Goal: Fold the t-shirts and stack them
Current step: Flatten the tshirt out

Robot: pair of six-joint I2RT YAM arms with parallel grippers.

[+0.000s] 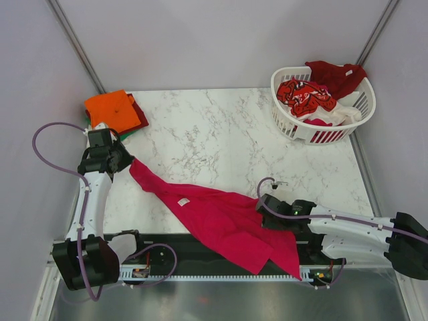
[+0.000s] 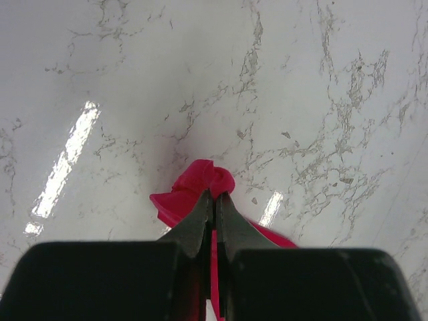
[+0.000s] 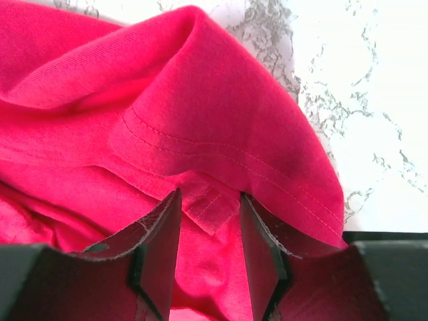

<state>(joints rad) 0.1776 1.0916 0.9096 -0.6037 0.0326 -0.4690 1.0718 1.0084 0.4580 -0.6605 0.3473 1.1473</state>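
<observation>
**Two claws on one magenta-red t-shirt**

Two claws meet the same magenta-red t-shirt (image 1: 221, 221), one at each end. The left claw (image 2: 214, 195) is closed tight, its black fingertips pressed together on a small bunched knot of the cloth that pokes out just past the tips. From that pinch the shirt runs as a narrow twisted band across the marble table (image 1: 221, 134) toward the right claw (image 3: 210, 194), widening as it goes. Its broad end spreads below and beside the right claw and hangs over the table's near edge.

The right claw stands partly apart, its fingers straddling a stitched hem. A small tab of the hem lies between the jaws, with gaps showing on both sides. A rolled fold of the shirt rises just ahead of the fingertips, and bare marble shows beyond it to the right.

Just beyond the left claw, on the far side, lies a folded orange t-shirt (image 1: 110, 108) on top of a small stack. Well apart from the right claw, toward the far right corner, sits a white slatted basket (image 1: 275, 93). It holds a red-patterned t-shirt (image 1: 304, 97), a dark red t-shirt (image 1: 338, 75) draped over its rim, and a white t-shirt (image 1: 344, 115).
</observation>
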